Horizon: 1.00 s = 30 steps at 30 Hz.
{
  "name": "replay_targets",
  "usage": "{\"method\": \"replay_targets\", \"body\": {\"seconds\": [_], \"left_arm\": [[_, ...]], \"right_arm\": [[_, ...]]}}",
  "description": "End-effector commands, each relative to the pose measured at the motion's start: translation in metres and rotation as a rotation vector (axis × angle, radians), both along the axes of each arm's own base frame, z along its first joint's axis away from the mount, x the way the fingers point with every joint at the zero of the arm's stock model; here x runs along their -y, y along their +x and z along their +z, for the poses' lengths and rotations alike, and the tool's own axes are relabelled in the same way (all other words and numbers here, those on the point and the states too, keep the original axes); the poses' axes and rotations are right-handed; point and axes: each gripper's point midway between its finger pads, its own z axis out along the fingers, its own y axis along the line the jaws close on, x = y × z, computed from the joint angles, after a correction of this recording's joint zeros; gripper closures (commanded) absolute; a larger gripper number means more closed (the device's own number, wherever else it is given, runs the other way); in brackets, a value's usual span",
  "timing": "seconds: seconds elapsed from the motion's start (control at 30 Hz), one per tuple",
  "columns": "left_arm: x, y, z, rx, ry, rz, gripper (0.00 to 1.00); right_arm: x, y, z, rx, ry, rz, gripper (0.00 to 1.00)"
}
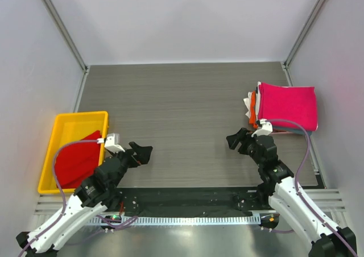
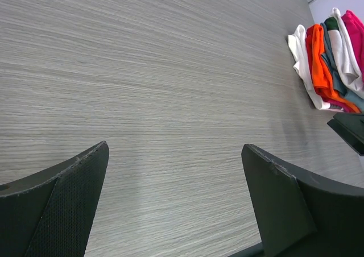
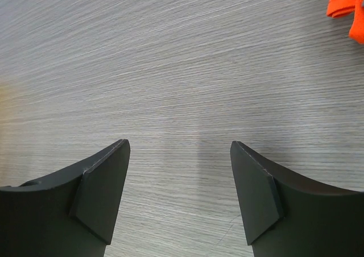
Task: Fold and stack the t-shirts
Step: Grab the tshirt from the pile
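Grey wood-grain table (image 1: 187, 98): both arms hover over its near half. Left gripper (image 1: 144, 153) and right gripper (image 1: 235, 139) are released, holding nothing. Red t-shirt (image 1: 77, 159) lies in the yellow tray (image 1: 79, 115), left; folded stack (image 1: 287, 106) sits at right. Advice: pinch one shirt edge, lift clear of the tray wall, spread flat.
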Motion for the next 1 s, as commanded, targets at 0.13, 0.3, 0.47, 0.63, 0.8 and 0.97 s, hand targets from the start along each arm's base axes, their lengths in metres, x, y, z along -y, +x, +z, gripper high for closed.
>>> {"method": "replay_targets", "body": {"seconds": [0.13, 0.3, 0.47, 0.63, 0.8, 0.97], "left_arm": [[-0.034, 0.003, 0.007, -0.070, 0.024, 0.198, 0.00], [-0.077, -0.006, 0.039, -0.169, 0.028, 0.442, 0.00], [-0.142, -0.024, 0.093, -0.187, 0.241, 0.703, 0.00], [-0.149, -0.017, 0.123, -0.165, 0.369, 0.741, 0.00], [-0.148, 0.016, 0.114, -0.266, 0.557, 0.767, 0.00], [-0.173, 0.042, 0.071, -0.556, 0.492, 0.772, 0.00]], "right_arm": [[0.000, 0.007, 0.011, 0.046, 0.019, -0.022, 0.23], [-0.001, 0.008, 0.007, 0.022, 0.011, -0.017, 0.23], [-0.006, 0.007, 0.008, 0.022, 0.018, 0.011, 0.25], [-0.007, 0.005, 0.008, 0.026, 0.026, 0.021, 0.26], [-0.007, 0.004, 0.007, 0.026, 0.029, 0.021, 0.26], [-0.008, 0.004, 0.007, 0.027, 0.030, 0.026, 0.26]]}}
